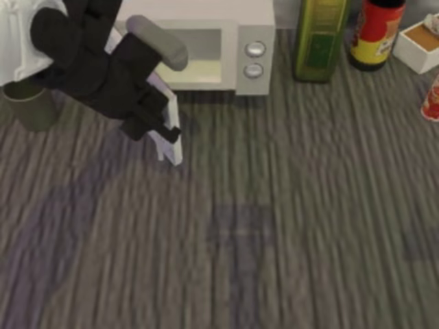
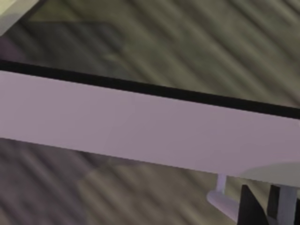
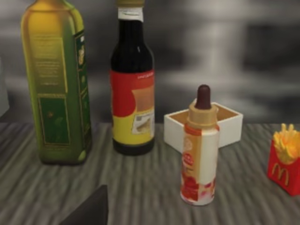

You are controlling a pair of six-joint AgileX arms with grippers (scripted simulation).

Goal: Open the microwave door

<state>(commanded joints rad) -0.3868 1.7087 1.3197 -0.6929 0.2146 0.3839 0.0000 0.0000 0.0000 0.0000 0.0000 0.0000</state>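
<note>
The white microwave (image 1: 255, 27) stands at the back of the table, its two silver knobs facing front and its pale cream inside showing. The microwave door (image 1: 176, 140) is swung out toward the front left and is seen edge-on. My left gripper (image 1: 163, 130) is at the door's free edge, shut on its handle. In the left wrist view the door (image 2: 140, 126) is a pale band, with the handle bar (image 2: 222, 202) beside a dark finger (image 2: 251, 212). My right arm is out of the top view. Only one dark finger (image 3: 93, 208) shows in its wrist view.
Right of the microwave stand a green oil bottle (image 1: 319, 38), a dark sauce bottle (image 1: 376, 34), a small white box (image 1: 422, 44) and a red-and-white dropper bottle (image 1: 432, 99). A red fries carton (image 3: 286, 161) is nearby. A dark green cup (image 1: 31, 106) sits at the left.
</note>
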